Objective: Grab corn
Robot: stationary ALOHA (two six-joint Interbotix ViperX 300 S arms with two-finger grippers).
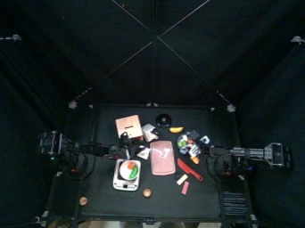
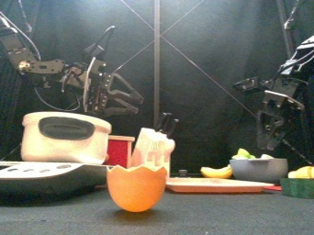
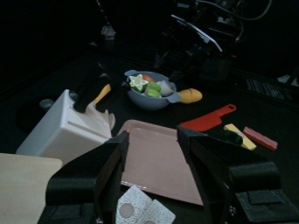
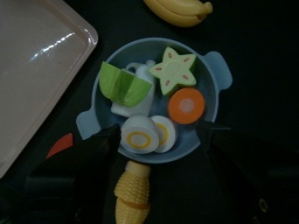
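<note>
The corn (image 4: pixel 132 196), a short yellow cob piece, lies on the black table just outside the rim of a blue-grey bowl (image 4: pixel 216 68). My right gripper (image 4: pixel 158 156) hangs above the bowl, jaws open, with the cob not yet between them and not touched. The same cob shows next to the bowl in the left wrist view (image 3: pixel 191 95). My left gripper (image 3: pixel 155 145) is open and empty left of the pink cutting board (image 3: pixel 158 162). In the top view the right gripper (image 1: pixel 198 158) is right of the board and the left gripper (image 1: pixel 120 152) is left of it.
The bowl holds a star fruit slice (image 4: pixel 177 67), a carrot slice (image 4: pixel 187 106), a half egg (image 4: pixel 149 134) and green pepper (image 4: pixel 122 81). A banana (image 4: pixel 179 8) lies beyond it. A white knife block (image 3: pixel 68 131) and a red knife (image 3: pixel 211 118) flank the board. An orange eggshell cup (image 2: pixel 136 188) stands at the front.
</note>
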